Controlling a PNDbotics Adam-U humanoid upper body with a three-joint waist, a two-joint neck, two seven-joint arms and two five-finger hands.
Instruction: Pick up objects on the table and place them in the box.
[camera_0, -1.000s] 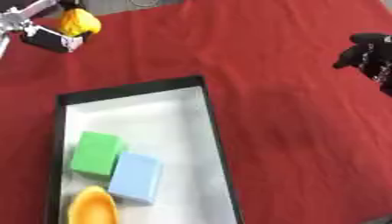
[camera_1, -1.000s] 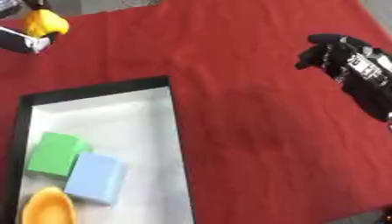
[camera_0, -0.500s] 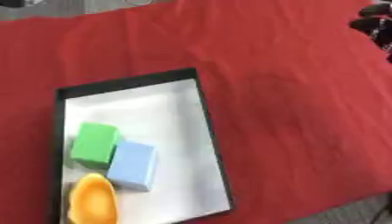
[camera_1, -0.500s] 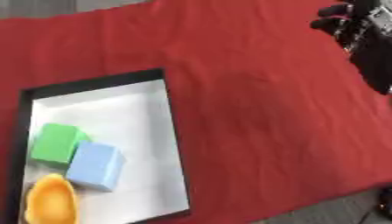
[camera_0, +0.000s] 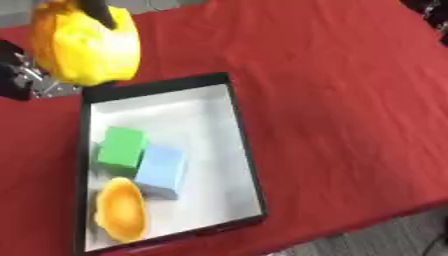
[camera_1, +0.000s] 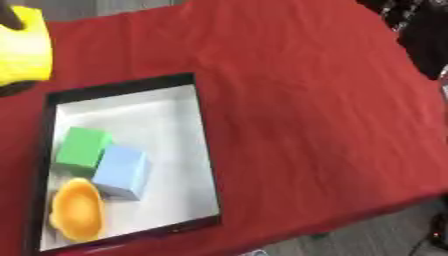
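Observation:
My left hand (camera_0: 17, 76) comes in at the upper left, and a black finger (camera_0: 98, 12) curls over a large yellow object (camera_0: 87, 45) that it holds in the air. The yellow object hangs just above the far left corner of the black-rimmed white box (camera_0: 246, 150). Inside the box lie a green block (camera_0: 122, 145), a light blue block (camera_0: 164, 171) touching it, and an orange bowl-shaped thing (camera_0: 121, 211) at the near end. My right hand (camera_1: 422, 36) shows only as a dark shape at the upper right edge, far from the box.
A red cloth (camera_0: 350, 100) covers the table. Its front edge runs across the lower right, with grey floor (camera_0: 398, 235) beyond it. The right half of the box floor is bare white.
The yellow object in my left hand has come back into view, much closer, by the box's far left corner. My right hand is still at the upper right edge. The camera has shifted.

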